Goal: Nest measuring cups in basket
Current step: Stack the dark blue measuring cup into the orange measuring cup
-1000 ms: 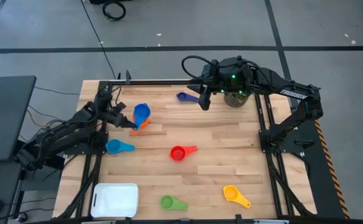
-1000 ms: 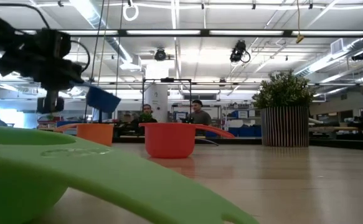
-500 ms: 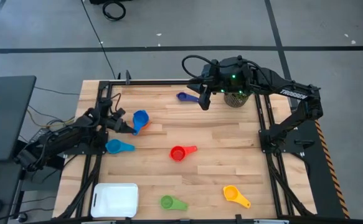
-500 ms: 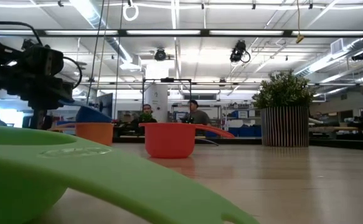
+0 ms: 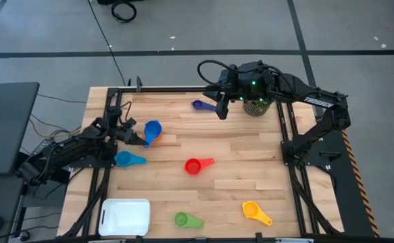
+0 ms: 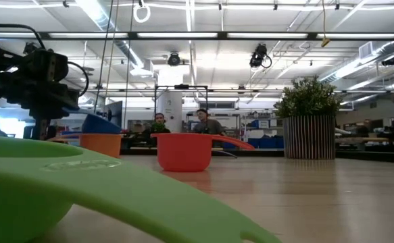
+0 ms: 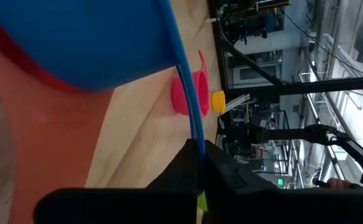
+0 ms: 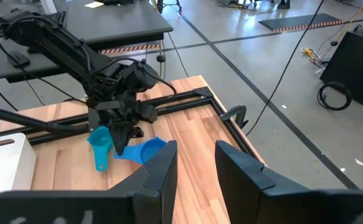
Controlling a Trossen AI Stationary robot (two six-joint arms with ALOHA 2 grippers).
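The left gripper [image 5: 137,137] pinches the handle of the bright blue cup [image 5: 153,128], set over the orange cup [image 5: 159,135] at the table's [image 5: 237,175] ten o'clock; the right gripper [image 5: 222,112], parted, holds nothing.

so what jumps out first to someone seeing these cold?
The left gripper at the table's far left, pinching the handle of a blue measuring cup set into the orange cup. Next, the other bright cups scattered over the wood: red mid-table, yellow and green along the near edge. The white basket sits at the near left corner with no cup in it, and the right gripper hangs open by the plant pot.
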